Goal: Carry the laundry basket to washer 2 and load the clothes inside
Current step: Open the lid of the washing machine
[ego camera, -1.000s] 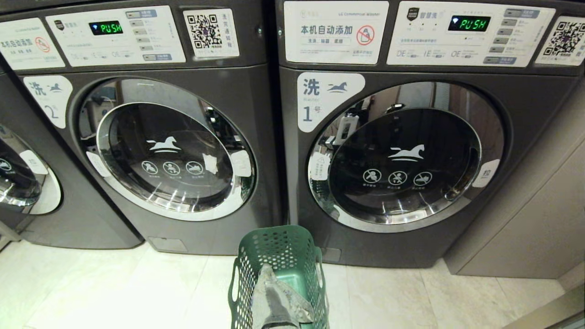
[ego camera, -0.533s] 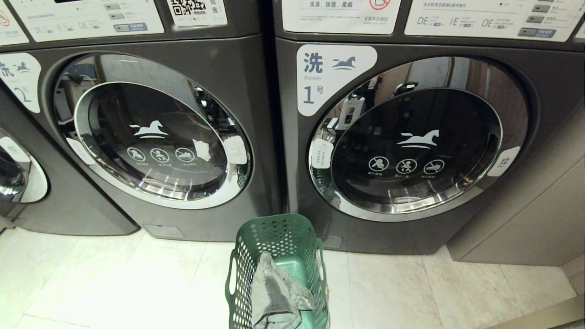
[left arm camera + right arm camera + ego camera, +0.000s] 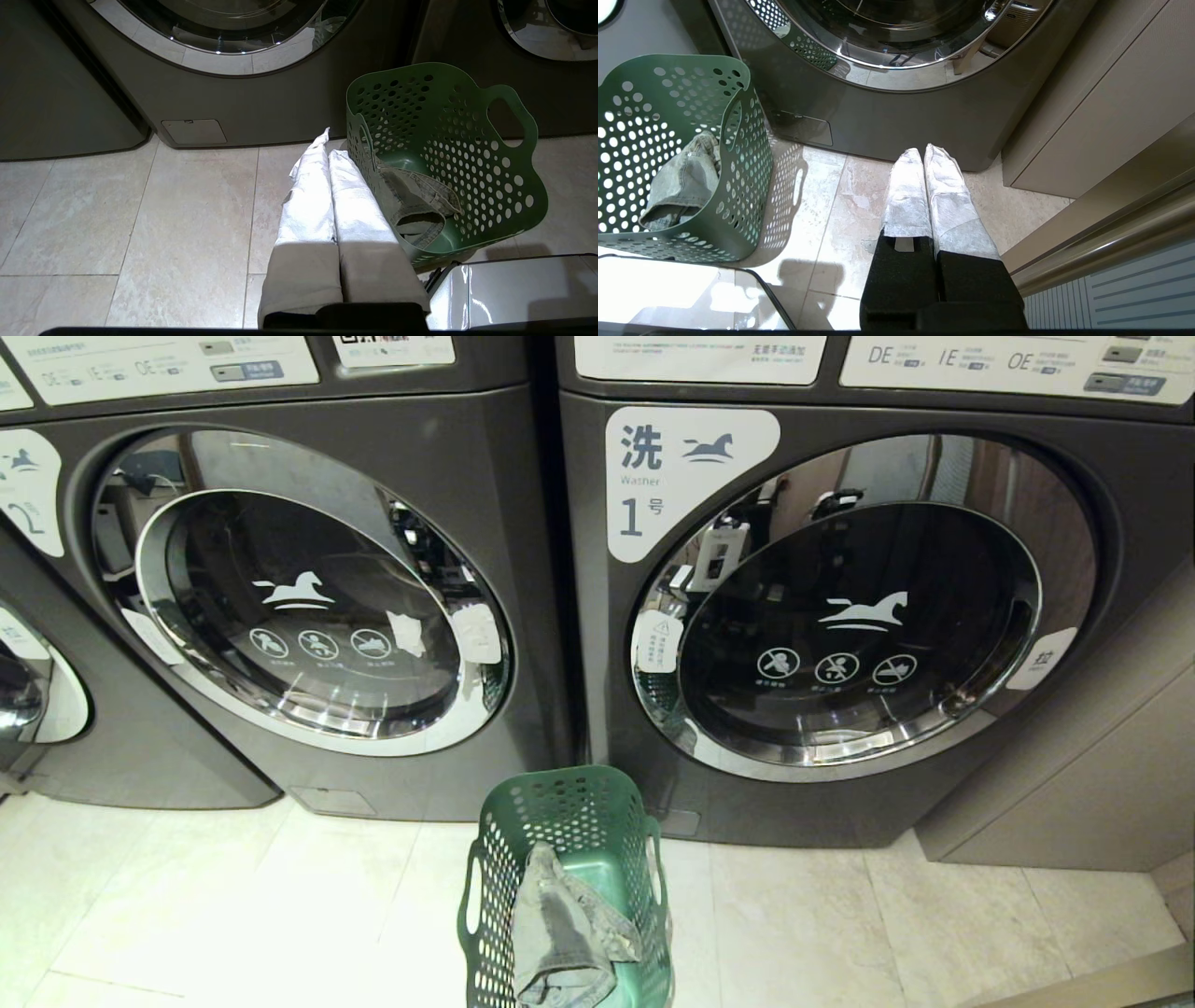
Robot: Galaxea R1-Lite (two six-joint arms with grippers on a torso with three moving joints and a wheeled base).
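Washer 2 (image 3: 299, 607) stands at ten o'clock, door closed. Laundry basket (image 3: 569, 868) sits on the floor at six o'clock; light, stiff plastic, best lifted by its slot handles. Inside lie soft, limp clothes (image 3: 565, 933). Left gripper (image 3: 327, 140) and right gripper (image 3: 923, 151) have fingers pressed together, empty.

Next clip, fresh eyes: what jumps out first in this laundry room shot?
Two dark grey front-loading washers fill the head view, washer 2 on the left and the washer labelled 1 on the right, both round chrome-rimmed doors closed. On the pale tiled floor before the seam between them stands the green perforated laundry basket, with the faded grey-green clothes draped inside. Neither arm shows there; each wrist view shows its end effector shut above the tiles, holding nothing.
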